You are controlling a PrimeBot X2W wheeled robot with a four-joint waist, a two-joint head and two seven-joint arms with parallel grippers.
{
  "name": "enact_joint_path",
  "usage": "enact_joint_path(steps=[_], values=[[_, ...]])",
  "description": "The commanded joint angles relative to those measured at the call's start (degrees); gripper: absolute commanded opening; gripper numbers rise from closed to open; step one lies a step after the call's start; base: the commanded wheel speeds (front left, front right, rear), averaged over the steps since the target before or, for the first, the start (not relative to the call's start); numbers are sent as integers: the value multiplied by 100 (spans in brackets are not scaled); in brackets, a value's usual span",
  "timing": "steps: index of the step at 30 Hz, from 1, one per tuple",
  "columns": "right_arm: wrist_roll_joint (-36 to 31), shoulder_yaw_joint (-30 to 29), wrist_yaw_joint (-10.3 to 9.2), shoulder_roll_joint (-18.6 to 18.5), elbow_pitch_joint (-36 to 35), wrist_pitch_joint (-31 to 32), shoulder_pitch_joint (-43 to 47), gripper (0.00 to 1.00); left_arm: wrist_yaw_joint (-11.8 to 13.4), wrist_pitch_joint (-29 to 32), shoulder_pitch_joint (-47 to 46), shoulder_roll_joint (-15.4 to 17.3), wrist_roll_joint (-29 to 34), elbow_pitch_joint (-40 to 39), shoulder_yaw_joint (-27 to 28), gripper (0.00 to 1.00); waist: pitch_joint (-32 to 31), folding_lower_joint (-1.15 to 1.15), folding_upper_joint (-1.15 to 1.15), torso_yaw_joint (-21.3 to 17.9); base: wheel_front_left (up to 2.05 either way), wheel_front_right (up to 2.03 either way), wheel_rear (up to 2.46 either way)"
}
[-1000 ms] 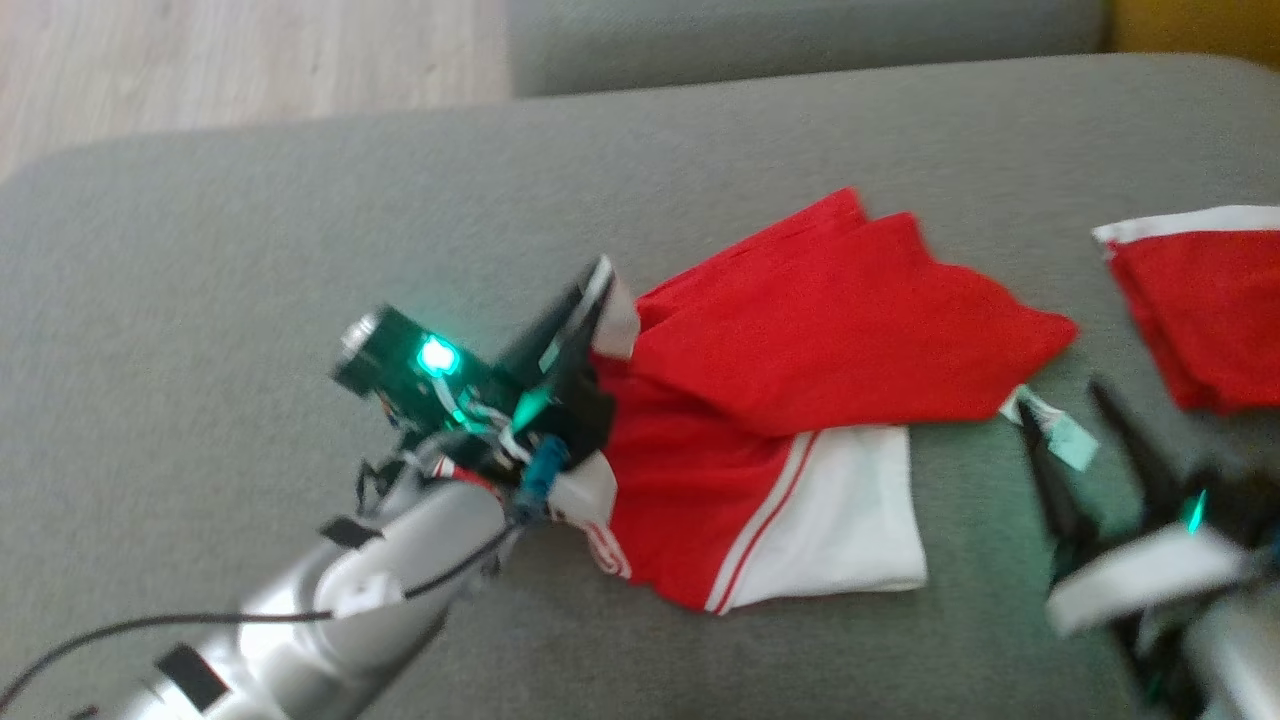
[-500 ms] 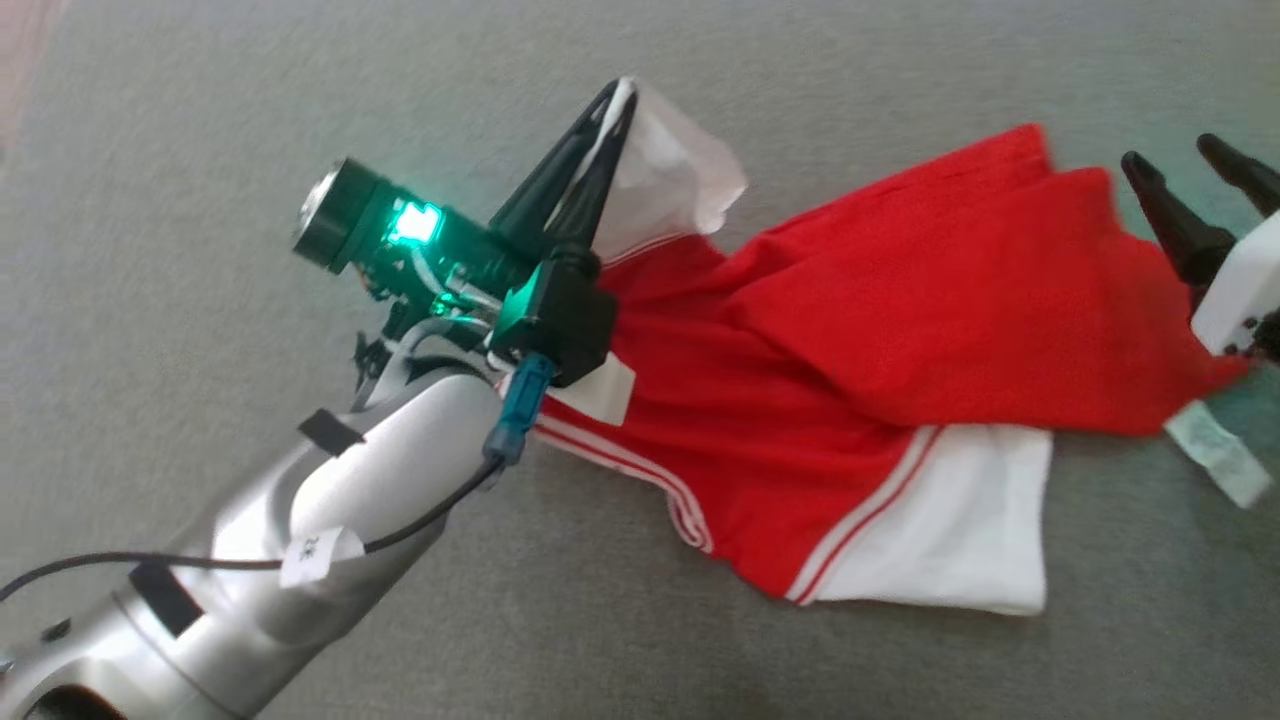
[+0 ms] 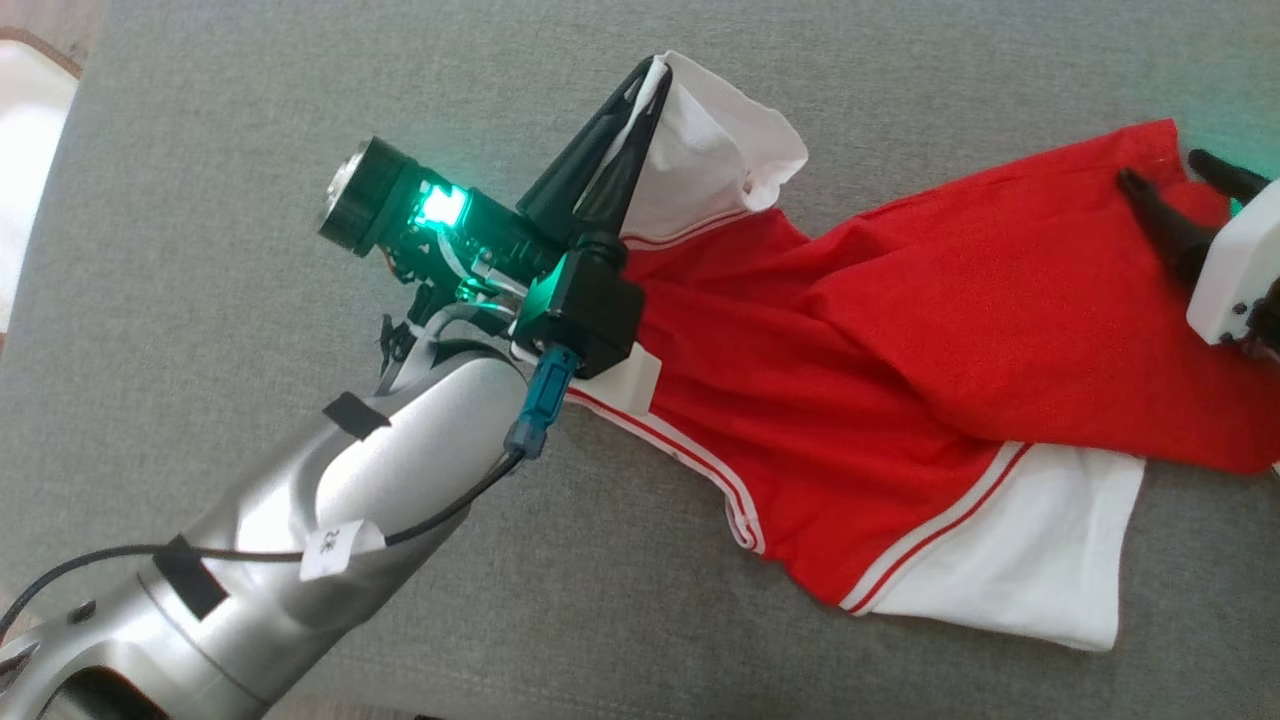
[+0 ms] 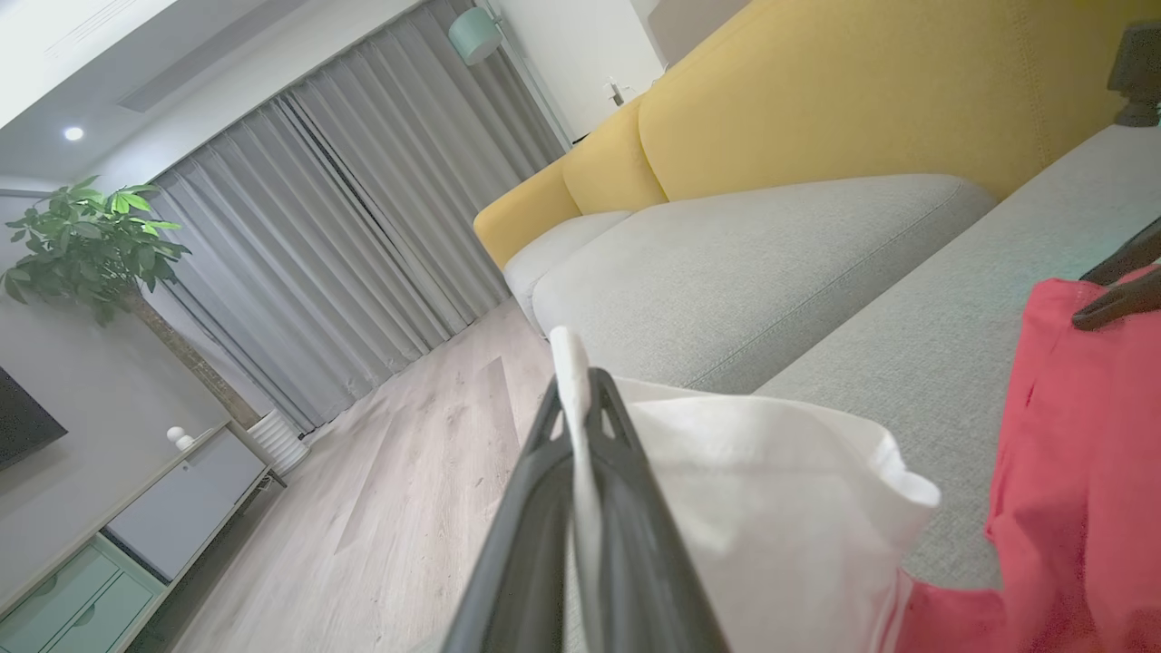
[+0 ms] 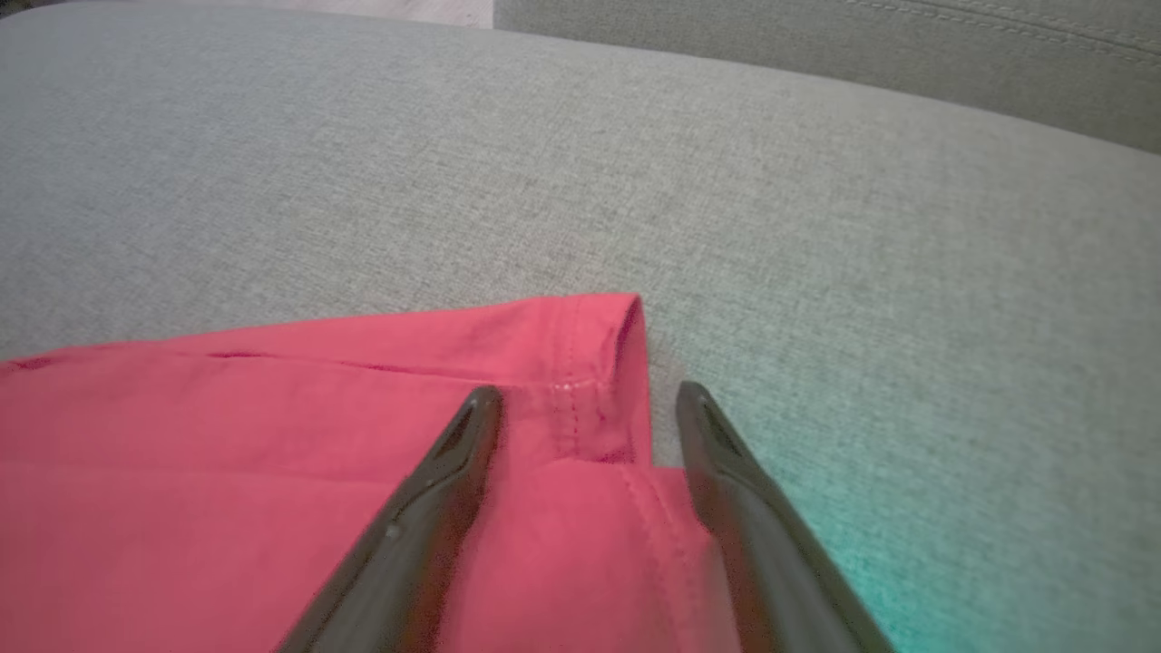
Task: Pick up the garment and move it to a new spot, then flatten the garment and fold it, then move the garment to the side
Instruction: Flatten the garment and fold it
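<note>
Head view: my left arm slants toward the garment on the sofa cushion, my left gripper pinching its white sleeve. My right gripper is spread at its red hem. Left wrist view: the sleeve is clamped between my fingers. Right wrist view: my jaws are apart, straddling the hem corner.

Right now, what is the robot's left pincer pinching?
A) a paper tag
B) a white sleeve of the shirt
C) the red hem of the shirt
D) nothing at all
B: the left pincer is shut, with the white sleeve caught between its tips.
</note>
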Motion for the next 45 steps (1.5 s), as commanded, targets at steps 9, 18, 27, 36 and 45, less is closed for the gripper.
enact_joint_path(steps=[9,18,27,36,45], values=[[267,666,37,-301,-10,-619,-500,0,80,-104,-284,202,-75,15,285,0,0,-1,0,-12,0,0,0],[564,924,37,-256,-67,-1643,-1178,0,30,-285,-737,793,-102,258,691,0,-474,-1,0,-578,0,0,0],[904,1128,37,-579,-531,-2285,-1307,0,-33,-584,-1030,1488,-250,55,1175,0,-1305,-1,0,-1256,0,0,0],[1642,1599,37,-1446,-1651,-2189,301,0,-382,-237,826,1998,-1489,-1061,1114,0,-1685,-1,0,-1699,0,0,0],[1928,1718,37,-1191,-1649,-2483,1733,0,-366,-252,2050,1915,-1970,-1324,752,0,-1410,-1,0,-1803,0,0,0]])
